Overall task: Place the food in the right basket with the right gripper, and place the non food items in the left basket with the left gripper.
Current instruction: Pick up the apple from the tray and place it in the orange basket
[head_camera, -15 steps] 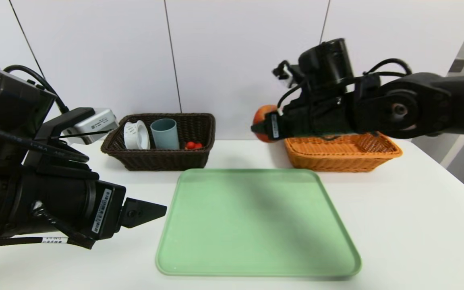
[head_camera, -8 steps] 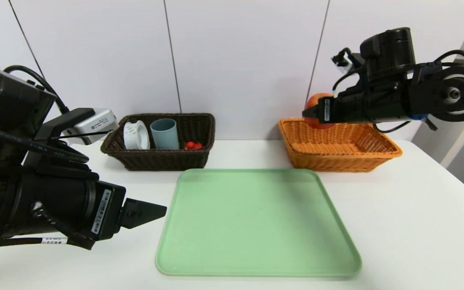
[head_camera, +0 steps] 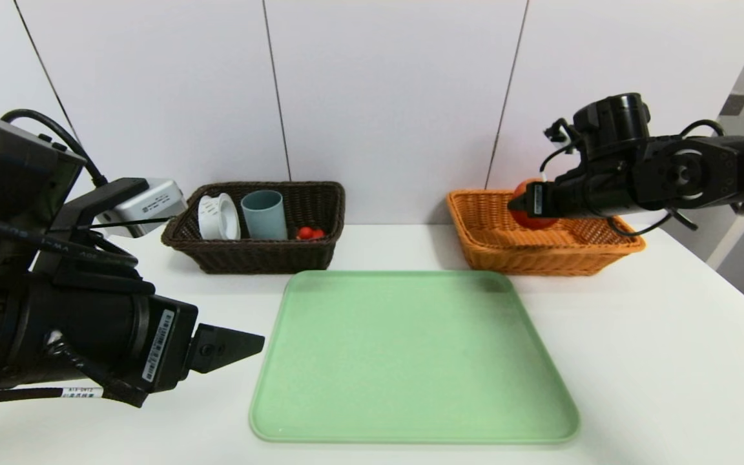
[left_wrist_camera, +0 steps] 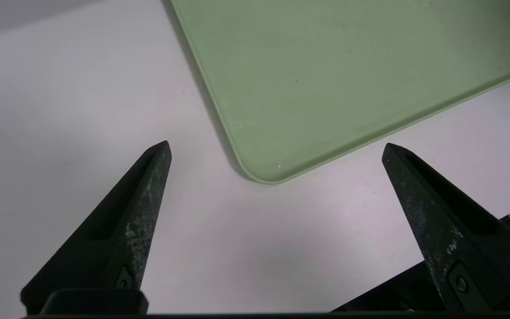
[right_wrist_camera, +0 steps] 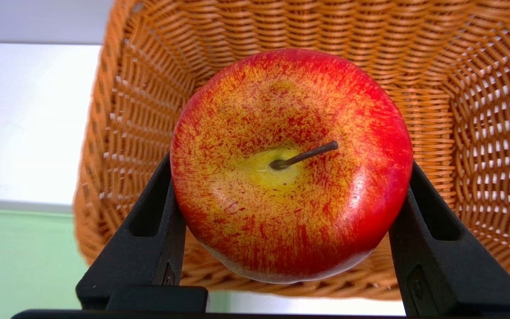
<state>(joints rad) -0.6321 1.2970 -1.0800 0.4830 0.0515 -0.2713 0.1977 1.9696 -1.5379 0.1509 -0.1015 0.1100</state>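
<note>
My right gripper (head_camera: pixel 527 203) is shut on a red and yellow apple (right_wrist_camera: pixel 290 164), holding it over the inside of the orange wicker right basket (head_camera: pixel 488 239). The apple (head_camera: pixel 529 216) hangs above the basket's floor (right_wrist_camera: pixel 414 53), and its stem faces the right wrist camera. The dark brown left basket (head_camera: pixel 262 255) at the back left holds a white ribbed cup (head_camera: pixel 219 217), a grey-blue cup (head_camera: pixel 263 215) and a small red item (head_camera: pixel 310 233). My left gripper (left_wrist_camera: pixel 277 153) is open and holds nothing, well above the white table next to the green tray's near left corner (left_wrist_camera: pixel 264 175).
A bare green tray (head_camera: pixel 411 355) lies in the middle of the white table (head_camera: pixel 656 361), in front of both baskets. A white wall stands close behind the baskets. The table's right edge runs near the orange basket.
My right gripper carried the apple rightwards from left of the orange basket, then lowered it over the basket's inside. The left arm barely shifted.
</note>
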